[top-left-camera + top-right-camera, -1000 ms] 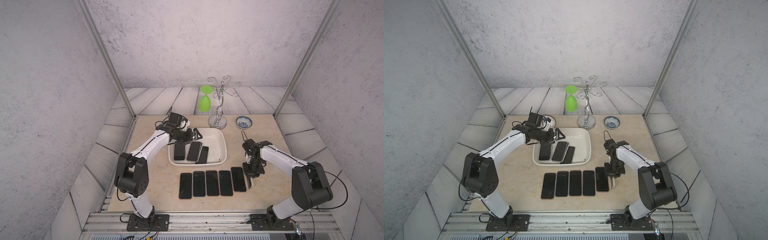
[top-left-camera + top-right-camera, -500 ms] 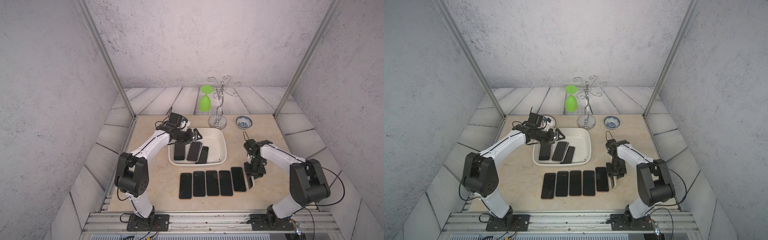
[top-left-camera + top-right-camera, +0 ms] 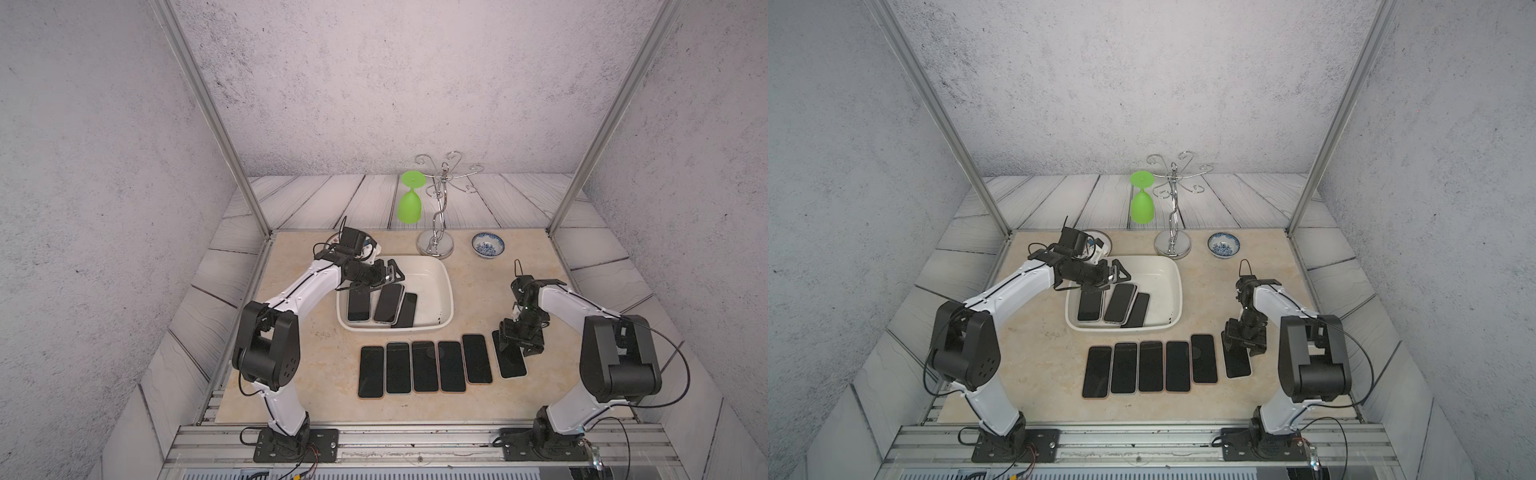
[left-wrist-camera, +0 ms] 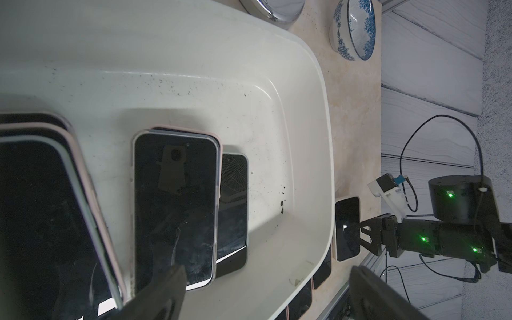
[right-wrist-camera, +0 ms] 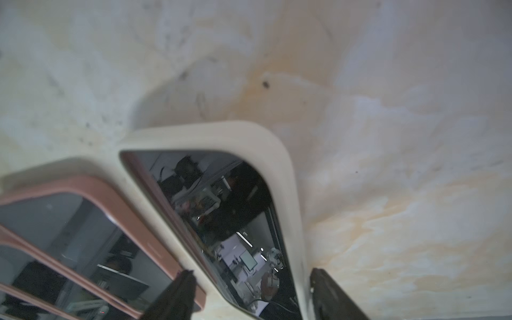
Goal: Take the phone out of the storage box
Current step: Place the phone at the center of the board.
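The left gripper [image 3: 392,274] has black angular fingers. Its jaws are wide apart and empty above the far-left part of the storage box [image 3: 432,286]. The box is a shallow white plastic tub with rounded corners, a flared rim and a floor speckled with dark grit. Flat, glossy black phones [image 3: 388,302] lie overlapped in its left half. On the beige marbled tabletop [image 3: 316,353], near the box, five phones [image 3: 424,366] lie side by side in a row. Just right of them lies a sixth phone [image 3: 511,363] in a matte cream case, slightly skewed. The right gripper [image 3: 517,347] stands over its far end, jaws apart, straddling the case unclamped.
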Controlling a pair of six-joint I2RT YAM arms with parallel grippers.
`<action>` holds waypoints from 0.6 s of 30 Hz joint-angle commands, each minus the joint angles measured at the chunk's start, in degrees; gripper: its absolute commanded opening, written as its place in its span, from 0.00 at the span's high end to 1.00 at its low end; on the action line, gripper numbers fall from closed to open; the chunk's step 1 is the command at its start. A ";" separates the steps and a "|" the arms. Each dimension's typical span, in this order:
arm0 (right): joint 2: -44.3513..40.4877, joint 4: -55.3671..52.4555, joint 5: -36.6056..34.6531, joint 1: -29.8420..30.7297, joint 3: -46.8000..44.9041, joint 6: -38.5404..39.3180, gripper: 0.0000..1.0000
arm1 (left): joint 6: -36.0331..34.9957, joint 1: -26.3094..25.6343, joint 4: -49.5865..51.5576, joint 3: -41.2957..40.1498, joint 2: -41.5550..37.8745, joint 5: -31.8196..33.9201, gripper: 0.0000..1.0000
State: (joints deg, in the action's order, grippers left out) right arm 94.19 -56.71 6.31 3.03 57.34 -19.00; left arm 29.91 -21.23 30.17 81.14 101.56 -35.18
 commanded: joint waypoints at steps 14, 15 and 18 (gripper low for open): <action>4.29 8.72 7.07 -4.28 -0.66 -0.82 0.13 | -1.48 0.23 1.98 1.33 1.14 2.38 0.02; 3.98 9.57 7.54 -4.24 -1.42 -0.81 0.13 | -1.52 0.27 2.08 1.37 1.25 2.54 0.02; 2.37 10.63 11.11 -4.24 -3.66 -0.46 0.13 | -1.83 0.23 2.08 1.24 1.26 2.84 0.02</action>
State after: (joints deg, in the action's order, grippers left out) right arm 97.03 -48.56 12.10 -1.13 56.38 -19.44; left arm 29.39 -21.23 31.14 81.17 101.73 -33.15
